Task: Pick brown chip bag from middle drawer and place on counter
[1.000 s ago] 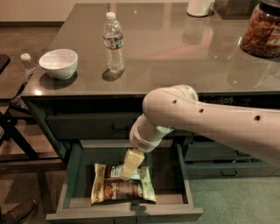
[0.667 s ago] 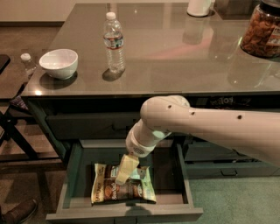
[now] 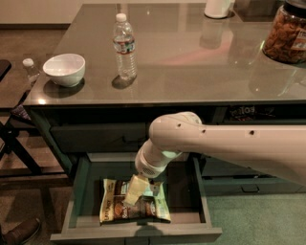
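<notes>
The brown chip bag lies flat on the floor of the open middle drawer, toward its front. My gripper reaches down into the drawer from the right on a white arm and hangs right over the bag's middle, its cream fingers still a little above the bag. The fingers cover part of the bag. The counter is the glossy grey-brown top above the drawers.
On the counter stand a white bowl at the left, a water bottle beside it, a clear jar of brown snacks at the far right and a white container at the back. A dark chair frame stands left of the cabinet.
My arm has swung left and lowered, bringing the gripper from above the bag's right part down to above its middle. The bag has not moved.
</notes>
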`<action>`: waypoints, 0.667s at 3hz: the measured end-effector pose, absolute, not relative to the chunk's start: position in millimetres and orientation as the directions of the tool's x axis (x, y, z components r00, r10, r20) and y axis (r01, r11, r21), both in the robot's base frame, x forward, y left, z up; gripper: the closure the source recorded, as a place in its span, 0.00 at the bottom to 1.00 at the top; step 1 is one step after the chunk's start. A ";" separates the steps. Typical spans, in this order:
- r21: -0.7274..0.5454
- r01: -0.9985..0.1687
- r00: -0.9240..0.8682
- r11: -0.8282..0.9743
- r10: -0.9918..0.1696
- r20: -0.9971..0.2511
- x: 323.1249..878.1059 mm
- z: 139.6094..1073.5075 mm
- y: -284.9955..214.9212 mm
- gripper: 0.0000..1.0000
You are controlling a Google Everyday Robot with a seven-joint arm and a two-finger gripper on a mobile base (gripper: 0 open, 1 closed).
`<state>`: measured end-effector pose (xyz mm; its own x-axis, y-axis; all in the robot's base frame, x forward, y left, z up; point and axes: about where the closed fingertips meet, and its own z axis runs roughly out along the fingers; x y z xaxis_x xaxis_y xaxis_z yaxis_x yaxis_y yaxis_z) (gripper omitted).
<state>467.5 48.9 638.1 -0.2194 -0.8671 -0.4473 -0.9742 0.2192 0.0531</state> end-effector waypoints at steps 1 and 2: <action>0.097 -0.959 -0.283 0.267 -0.877 -0.389 466.1 560.2 64.5 0.00; 0.097 -0.959 -0.283 0.267 -0.877 -0.389 466.1 560.2 64.5 0.00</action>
